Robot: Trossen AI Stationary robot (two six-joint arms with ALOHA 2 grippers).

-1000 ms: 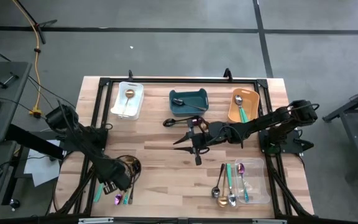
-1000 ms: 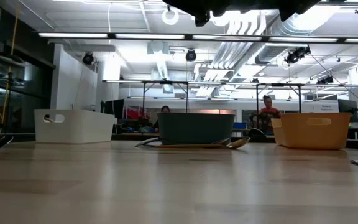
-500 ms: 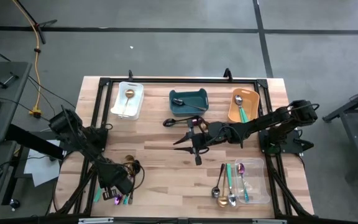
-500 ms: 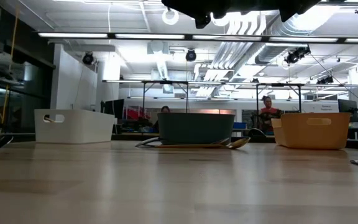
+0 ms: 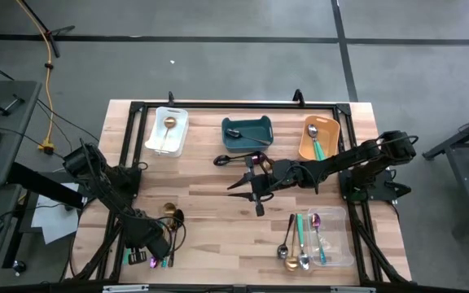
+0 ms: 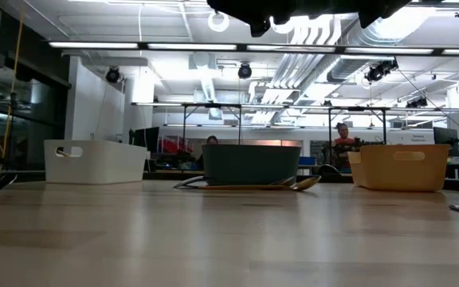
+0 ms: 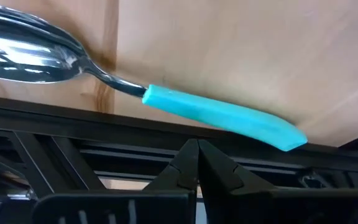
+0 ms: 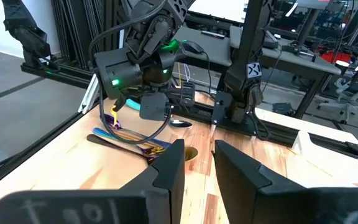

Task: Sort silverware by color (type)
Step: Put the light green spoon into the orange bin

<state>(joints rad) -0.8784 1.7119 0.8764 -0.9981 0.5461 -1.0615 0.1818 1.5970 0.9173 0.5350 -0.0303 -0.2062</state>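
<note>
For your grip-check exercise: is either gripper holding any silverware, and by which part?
No. The left gripper is shut on nothing, beside a teal-handled spoon; the right gripper is open and empty.

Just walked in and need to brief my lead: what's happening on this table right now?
A two-armed robot is sorting silverware into bins by type. The left gripper, shut and holding nothing, is at the table's near left corner over a small pile of utensils, with a teal-handled spoon right in front of it. The right gripper waits mid-table, partly open and empty. The white bin, teal bin and orange bin each hold a piece or two; several more lie beside the clear bin.
</note>
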